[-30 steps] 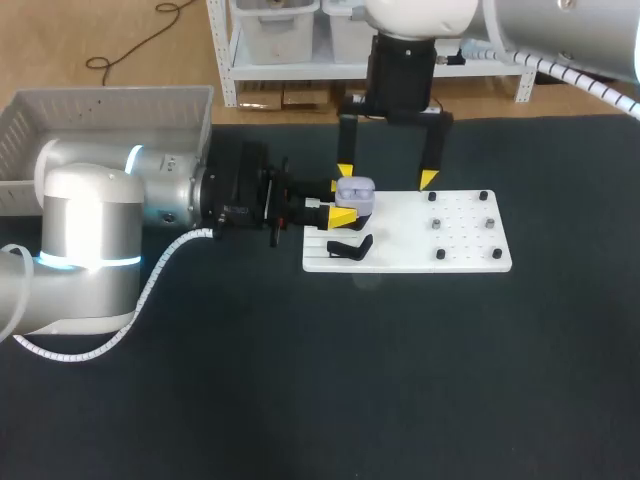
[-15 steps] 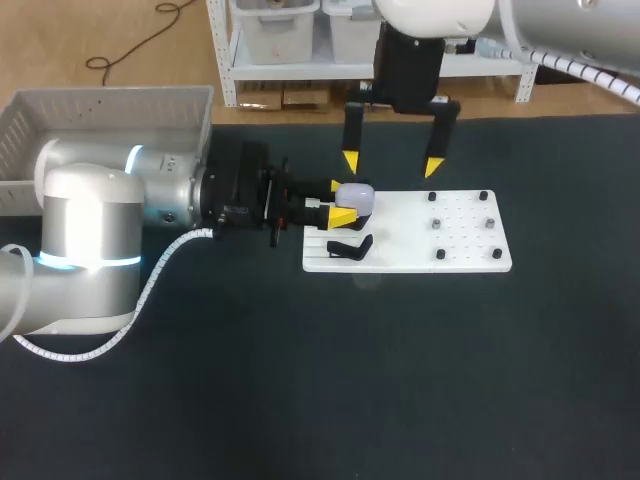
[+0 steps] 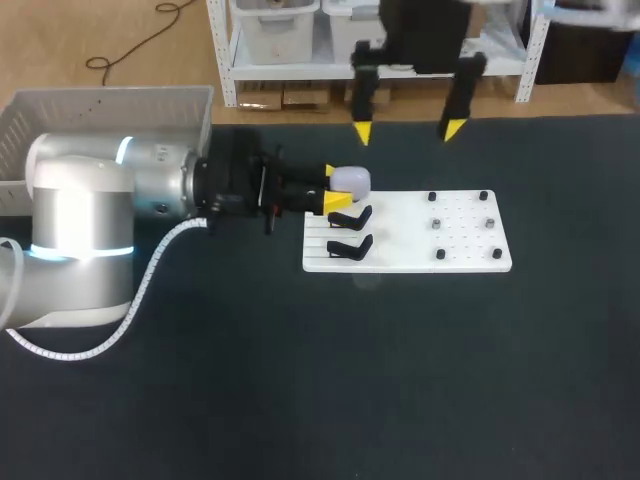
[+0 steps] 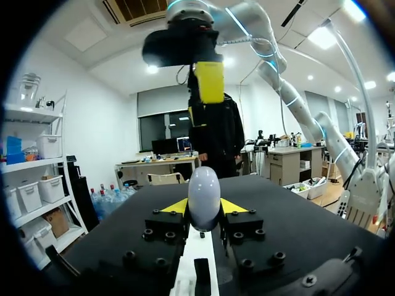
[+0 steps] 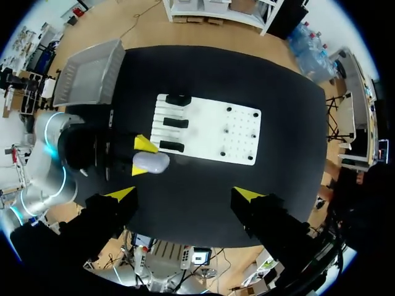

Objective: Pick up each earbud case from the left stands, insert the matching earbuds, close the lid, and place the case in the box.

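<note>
Now our left gripper [image 3: 335, 187] pinches the closed earbud case [image 3: 351, 180] between its 2 yellow tips just over the left stands [image 3: 350, 246] of the white board [image 3: 400, 256], seemingly ready for the box [image 3: 110, 93], while our right gripper [image 3: 408, 130] hangs high, fingers wide apart and empty, giving room.

Pale lavender earbud case [image 3: 350, 180], lid closed, clamped between left fingers [image 3: 338, 202]; just beside black stands [image 3: 352, 216].

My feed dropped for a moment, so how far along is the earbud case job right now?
Not done yet: the earbud case is off the stands and its lid looks shut. In hand: the left gripper holds it by the white board edge; the right gripper hangs open high above. Left: placing it in the box.
</note>
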You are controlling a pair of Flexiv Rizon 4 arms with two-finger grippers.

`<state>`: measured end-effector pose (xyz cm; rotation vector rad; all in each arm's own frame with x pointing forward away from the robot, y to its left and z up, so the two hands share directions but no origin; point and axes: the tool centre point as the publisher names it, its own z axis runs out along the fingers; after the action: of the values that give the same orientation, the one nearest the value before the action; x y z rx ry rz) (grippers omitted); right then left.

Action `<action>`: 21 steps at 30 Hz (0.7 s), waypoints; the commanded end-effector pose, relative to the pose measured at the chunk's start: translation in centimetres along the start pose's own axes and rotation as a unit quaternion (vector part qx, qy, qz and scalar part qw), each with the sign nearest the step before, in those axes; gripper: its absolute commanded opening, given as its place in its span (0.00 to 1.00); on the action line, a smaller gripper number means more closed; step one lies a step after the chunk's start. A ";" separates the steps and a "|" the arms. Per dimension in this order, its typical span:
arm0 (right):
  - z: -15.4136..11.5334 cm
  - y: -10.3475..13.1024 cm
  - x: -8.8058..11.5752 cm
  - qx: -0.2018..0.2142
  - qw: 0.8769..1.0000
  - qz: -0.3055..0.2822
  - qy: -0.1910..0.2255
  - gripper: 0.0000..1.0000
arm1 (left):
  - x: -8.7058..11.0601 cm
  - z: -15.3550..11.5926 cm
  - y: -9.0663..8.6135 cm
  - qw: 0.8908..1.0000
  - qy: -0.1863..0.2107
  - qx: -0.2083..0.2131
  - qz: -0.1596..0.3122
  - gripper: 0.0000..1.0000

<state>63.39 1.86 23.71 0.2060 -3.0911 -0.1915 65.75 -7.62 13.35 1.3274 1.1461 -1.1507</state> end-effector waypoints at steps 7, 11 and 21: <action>-0.7 -1.3 5.0 -0.026 0.982 -0.004 -0.189 1.00 | -4.5 -4.0 0.1 0.993 -0.026 -0.111 -0.042 0.00; -0.7 -1.3 5.0 -0.026 0.982 -0.004 -0.189 1.00 | -6.3 -6.8 1.7 0.987 -0.005 -0.157 -0.011 0.00; -0.7 -1.3 5.0 -0.026 0.982 -0.004 -0.189 1.00 | -8.4 -14.1 5.8 0.963 0.080 -0.255 0.041 0.00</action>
<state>59.05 -0.02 24.51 0.2158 -3.3056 -0.3129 72.19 4.27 21.51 1.1513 1.3112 -0.7782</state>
